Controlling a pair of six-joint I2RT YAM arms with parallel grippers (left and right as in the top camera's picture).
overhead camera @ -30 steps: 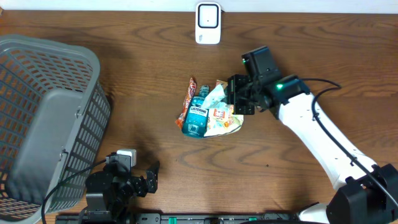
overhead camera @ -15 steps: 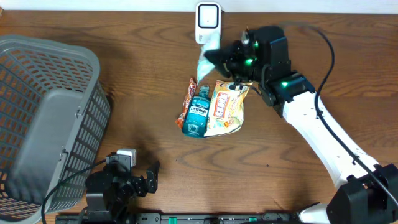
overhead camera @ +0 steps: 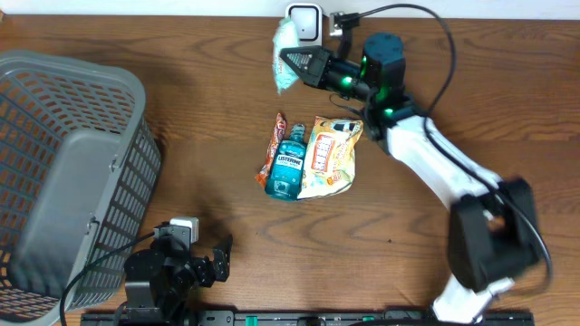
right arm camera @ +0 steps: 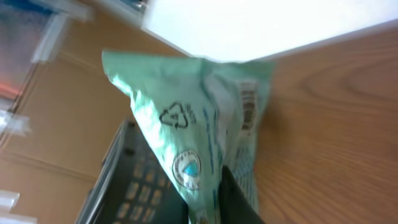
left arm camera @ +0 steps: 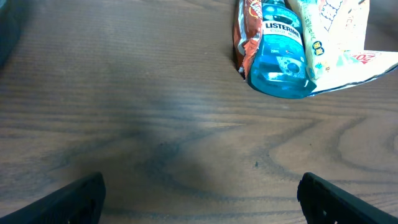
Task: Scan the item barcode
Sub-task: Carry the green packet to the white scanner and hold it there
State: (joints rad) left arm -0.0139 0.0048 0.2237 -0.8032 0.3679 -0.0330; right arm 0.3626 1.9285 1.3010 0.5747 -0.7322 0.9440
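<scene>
The right gripper (overhead camera: 299,65) is clamped tight on a mint-green packet (overhead camera: 284,50), pinching it by its lower edge so the rest of it stands out ahead of the fingers (right arm camera: 235,200). A second ago this gripper was above the pile with the packet already in its grip. Now the arm has swung up and away, and the packet hangs just in front of the white scanner (overhead camera: 304,20), which sits off to the side of the fingertips.

Behind and below the gripper, left on the table (overhead camera: 408,272), are the blue mouthwash bottle (overhead camera: 287,169), the yellow snack bag (overhead camera: 331,158) and an orange wrapper (overhead camera: 275,143). The basket (overhead camera: 63,136) stands well off to the far side of the held packet.

In the right wrist view a barcode (right arm camera: 249,104) shows on the packet's face toward the camera, so it may be turned away from the scanner. By my reading the pick is done and presenting has begun, and a twist of the wrist may be needed before it reads.

The left gripper (left arm camera: 200,193) rests spread wide and empty, with the bottle well ahead of it
</scene>
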